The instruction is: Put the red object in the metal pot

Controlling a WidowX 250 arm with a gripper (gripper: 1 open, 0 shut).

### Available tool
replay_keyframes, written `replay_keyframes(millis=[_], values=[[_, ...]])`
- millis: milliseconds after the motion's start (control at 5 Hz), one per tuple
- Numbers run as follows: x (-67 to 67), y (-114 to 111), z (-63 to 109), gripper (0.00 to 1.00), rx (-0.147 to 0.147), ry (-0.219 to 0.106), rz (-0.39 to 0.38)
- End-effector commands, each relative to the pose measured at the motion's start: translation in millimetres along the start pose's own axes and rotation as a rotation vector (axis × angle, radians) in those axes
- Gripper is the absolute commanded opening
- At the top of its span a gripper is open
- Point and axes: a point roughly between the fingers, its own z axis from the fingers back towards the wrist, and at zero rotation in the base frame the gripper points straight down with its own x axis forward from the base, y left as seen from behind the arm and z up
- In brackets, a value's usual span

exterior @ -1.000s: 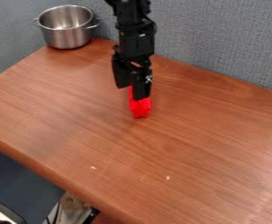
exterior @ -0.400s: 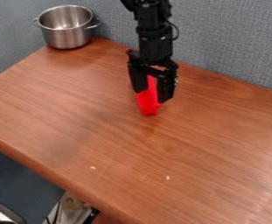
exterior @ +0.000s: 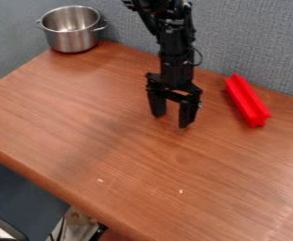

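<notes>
The red object (exterior: 248, 99) is a bright red bar lying flat on the wooden table (exterior: 98, 132), near its right far edge. My gripper (exterior: 172, 115) hangs just left of it, pointing down at the table with its fingers spread open and nothing between them. It does not touch the bar. The metal pot (exterior: 71, 28) is a shiny round steel pot standing at the table's far left corner, well away from both the gripper and the bar.
A grey wall runs behind the table. The table's front edge slants from lower left to lower right, with floor clutter (exterior: 73, 229) below it.
My gripper has shifted right and toward the front. The red bar, earlier upright between the fingers, now lies flat on the table to the gripper's right.
</notes>
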Motion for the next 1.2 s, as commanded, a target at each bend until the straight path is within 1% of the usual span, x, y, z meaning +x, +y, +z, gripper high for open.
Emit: replay_keyframes(millis=[0,200,400,600,800,1000], values=[[7.8,11,55.2,1.00,0.037,-0.119,0.042],[14.5,3,79.4,1.00,0.036,-0.169,0.068],[16.6,-19,97.5,1.00,0.058,-0.211,0.114],[22.4,-51,121.8,1.00,0.070,-0.270,0.139],[39.8,-73,127.3,1.00,0.085,-0.299,0.136],[56.5,-92,122.3,1.00,0.099,-0.301,0.160]])
